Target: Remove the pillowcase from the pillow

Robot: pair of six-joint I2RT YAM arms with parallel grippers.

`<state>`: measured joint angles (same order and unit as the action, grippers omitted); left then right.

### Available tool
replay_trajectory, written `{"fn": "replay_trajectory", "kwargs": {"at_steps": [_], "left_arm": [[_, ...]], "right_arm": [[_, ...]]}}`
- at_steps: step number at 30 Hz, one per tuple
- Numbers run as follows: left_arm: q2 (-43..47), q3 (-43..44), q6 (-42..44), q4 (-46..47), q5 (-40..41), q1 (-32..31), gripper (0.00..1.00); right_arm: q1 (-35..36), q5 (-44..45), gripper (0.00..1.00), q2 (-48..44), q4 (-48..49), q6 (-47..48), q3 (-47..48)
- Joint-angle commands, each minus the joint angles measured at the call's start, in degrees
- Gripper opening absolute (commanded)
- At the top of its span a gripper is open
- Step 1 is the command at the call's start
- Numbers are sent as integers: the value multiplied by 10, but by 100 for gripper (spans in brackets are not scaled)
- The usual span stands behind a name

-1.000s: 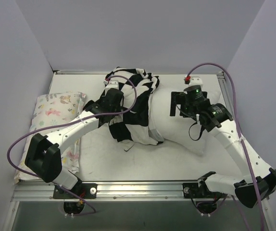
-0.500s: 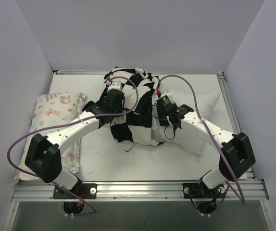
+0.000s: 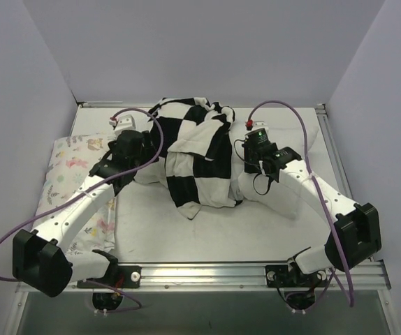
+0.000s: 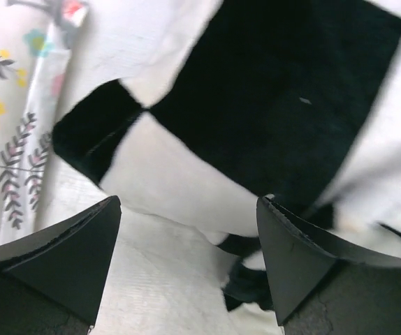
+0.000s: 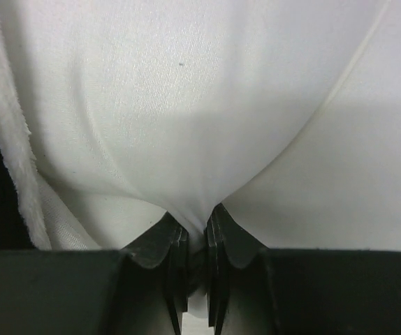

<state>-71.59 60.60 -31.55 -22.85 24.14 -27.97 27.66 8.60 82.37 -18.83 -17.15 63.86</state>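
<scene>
Now right gripper (image 5: 195, 220) pinches pillow (image 5: 186, 105) (white).

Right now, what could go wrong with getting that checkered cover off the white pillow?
1. The right gripper pinches only a thin fold of the pillow, so it might slip free when the pillowcase gets tugged.
2. The left gripper is open and holds nothing, and the pillowcase is bunched over one end of the pillow; a deep grab could catch the pillow too.
3. The left arm reaches over the animal-print pillow and might nudge it.
</scene>
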Motion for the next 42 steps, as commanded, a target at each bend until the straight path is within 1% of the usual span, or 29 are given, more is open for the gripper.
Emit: {"fn": "replay_trajectory", "kwargs": {"at_steps": [1,2,3,5,7,8,9,11,12,14,15,16,17,18,19,20,24,25,26,29,30,33,36,41,42], "left_arm": [[-9,-44,-12,28,-33,40,87],[-10,-55,-5,43,-78,59,89],[-12,-64,4,73,-95,67,97],[-27,-83,13,108,-138,80,97],[-48,-92,16,135,-159,85,97],[-55,-104,16,172,-170,90,98],[-62,-108,12,189,-194,92,97],[-83,-112,2,220,-207,93,97],[-88,-116,-4,241,-214,94,95],[-101,-117,-10,256,-225,94,73],[-106,-109,-17,251,-223,94,60],[-115,-102,-18,240,-206,95,28],[-121,-89,-18,193,-193,95,15],[-126,-67,-18,165,-170,95,3],[-131,-55,-18,138,-129,98,0],[-130,-50,-19,101,-111,102,0],[-94,-53,-28,55,-62,144,0],[-73,-53,-29,48,-49,155,0],[-62,-49,-31,26,-24,172,0],[-24,-37,-40,2,-9,209,0],[-15,-34,-48,-13,-2,236,0],[13,-21,-58,-35,24,266,0],[28,-7,-59,-50,44,274,0],[61,14,-43,-68,49,274,0],[71,20,-29,-71,56,274,0]], "right_arm": [[-13,-14,0,-22,-65,-12,-1],[-16,-20,0,-31,-67,-10,1],[-22,-19,0,-34,-74,-11,5],[-26,-24,0,-40,-78,-10,13],[-28,-34,0,-39,-82,-10,19],[-28,-37,0,-37,-83,-12,22],[-27,-44,0,-36,-84,-13,22],[-28,-45,0,-33,-83,-16,22],[-27,-45,0,-31,-82,-16,21],[-28,-38,0,-23,-83,-15,21],[-29,-34,0,-21,-82,-15,20],[-29,-27,0,-18,-83,-14,19],[-30,-25,0,-17,-83,-14,19],[-31,-24,0,-15,-84,-15,17],[-33,-21,0,-16,-83,-16,16],[-38,-17,0,-18,-83,-16,15],[-70,-19,0,-22,-89,-21,12],[-77,-18,0,-27,-89,-23,11],[-86,-17,0,-31,-92,-25,9],[-117,-19,0,-46,-99,-29,11],[-137,-22,0,-48,-103,-31,12],[-161,-36,0,-59,-107,-34,18],[-171,-38,0,-69,-110,-37,18],[-177,-25,0,-95,-114,-38,17],[-182,-25,0,-100,-117,-38,20]]}}
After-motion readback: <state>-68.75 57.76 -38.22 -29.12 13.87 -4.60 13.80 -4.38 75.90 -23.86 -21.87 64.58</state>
